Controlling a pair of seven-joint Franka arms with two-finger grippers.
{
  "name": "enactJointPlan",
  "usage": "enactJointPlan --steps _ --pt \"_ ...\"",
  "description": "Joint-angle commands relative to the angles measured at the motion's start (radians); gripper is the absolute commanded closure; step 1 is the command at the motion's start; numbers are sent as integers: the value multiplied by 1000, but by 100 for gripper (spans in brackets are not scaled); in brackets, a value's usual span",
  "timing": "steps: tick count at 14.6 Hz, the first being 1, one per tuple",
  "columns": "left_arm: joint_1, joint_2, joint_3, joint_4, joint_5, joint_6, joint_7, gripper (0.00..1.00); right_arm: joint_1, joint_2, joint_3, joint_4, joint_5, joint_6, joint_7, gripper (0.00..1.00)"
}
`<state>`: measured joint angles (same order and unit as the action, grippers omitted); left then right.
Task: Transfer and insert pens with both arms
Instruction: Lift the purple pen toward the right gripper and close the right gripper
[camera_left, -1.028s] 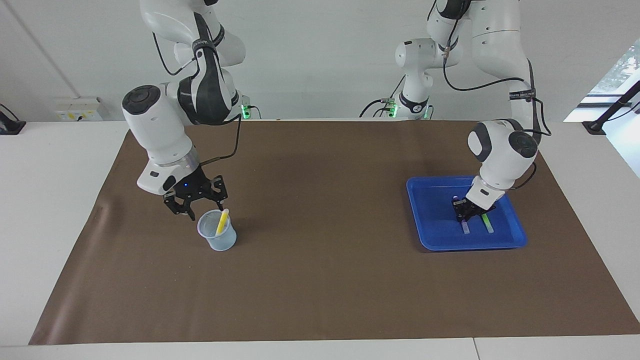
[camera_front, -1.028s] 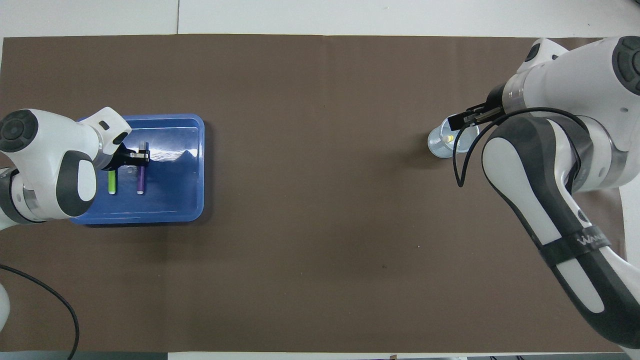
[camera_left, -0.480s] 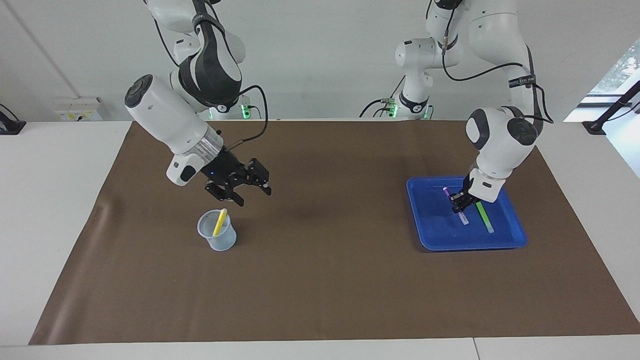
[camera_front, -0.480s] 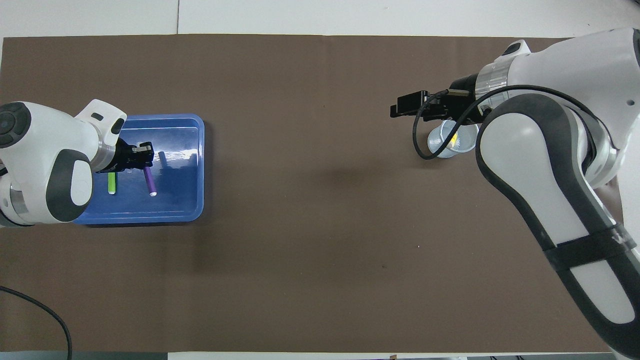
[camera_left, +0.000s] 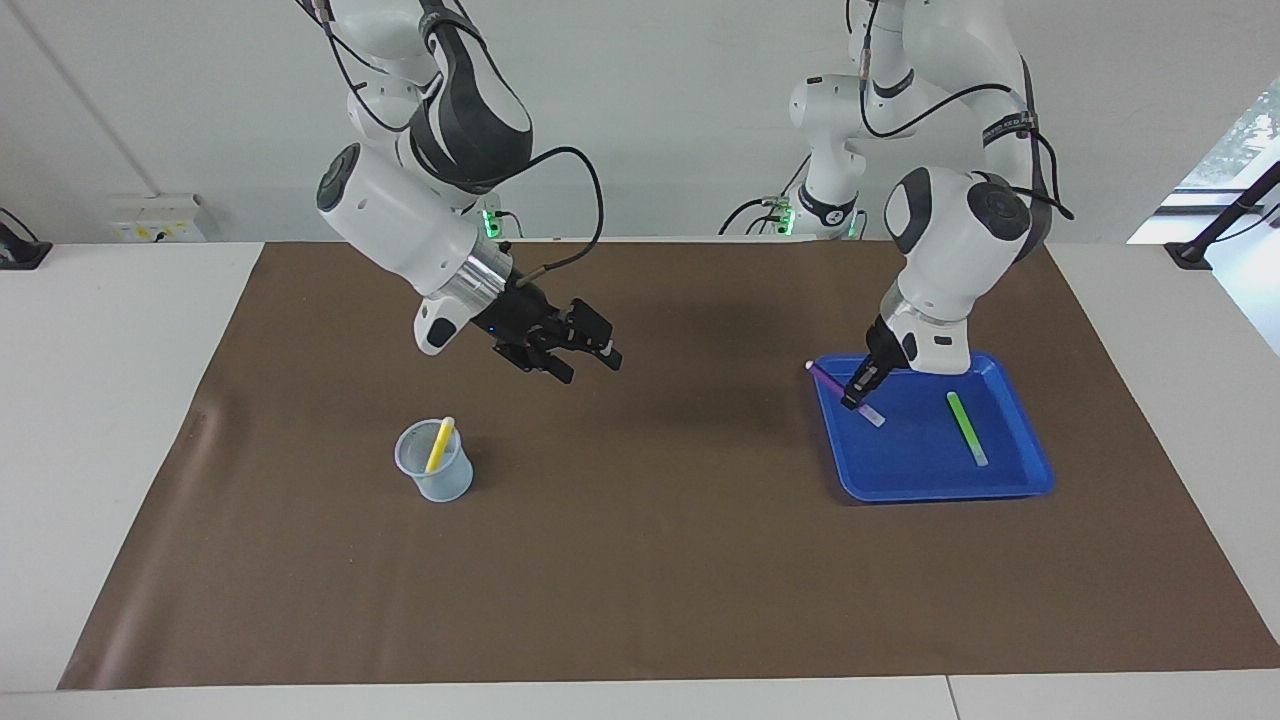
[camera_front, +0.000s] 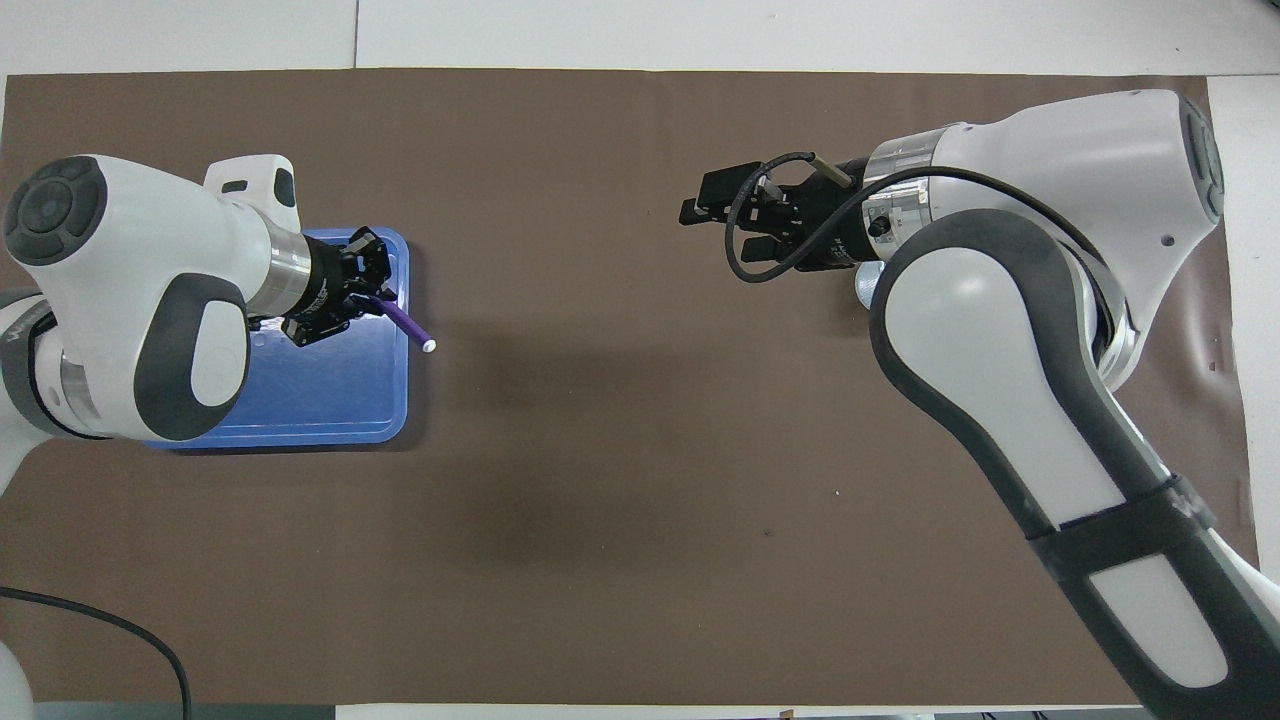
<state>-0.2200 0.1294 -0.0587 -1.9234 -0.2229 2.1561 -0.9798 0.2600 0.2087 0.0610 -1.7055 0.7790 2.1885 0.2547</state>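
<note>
Carrying the purple pen (camera_left: 843, 391) clamped in the left end effector (camera_left: 858, 392) over the blue tray (camera_left: 1030, 470) edge at the left arm's end of the table (camera_left: 640, 580), keep it tilted and steady; the right end effector (camera_left: 585, 352), fingers spread and empty, hangs mid-table to receive it.

Purple pen (camera_left: 833, 385) w/ pale tip, lt green pen (camera_left: 966, 427), yellow pen (camera_left: 439, 444). Blue tray (camera_left: 1010, 482). Clear bluish cup (camera_left: 436, 483). Brown mat (camera_left: 640, 560). Arms white/dk grey, black grippers.
</note>
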Motion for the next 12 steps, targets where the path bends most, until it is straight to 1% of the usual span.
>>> enactJointPlan --steps 1,2,4,6,8,10,12 --pt "-59 35 14 66 -122 -9 -190 100 8 -14 3 -49 110 69 17 11" --pt "-79 38 14 81 -159 -2 -215 100 15 -17 3 -68 140 86 12 10" --pt "-117 39 14 95 -222 14 -259 100 24 -34 3 -114 245 134 -15 10" --pt "-162 50 14 101 -278 85 -347 100 65 -51 3 -157 328 198 -51 10" --pt "-199 59 14 103 -317 180 -453 100 103 -54 3 -180 344 249 -49 10" --pt "-248 67 14 103 -325 258 -516 100 113 -64 3 -200 345 246 -51 10" --pt "-268 72 14 103 -323 288 -554 100 114 -71 3 -212 345 244 -54 13"
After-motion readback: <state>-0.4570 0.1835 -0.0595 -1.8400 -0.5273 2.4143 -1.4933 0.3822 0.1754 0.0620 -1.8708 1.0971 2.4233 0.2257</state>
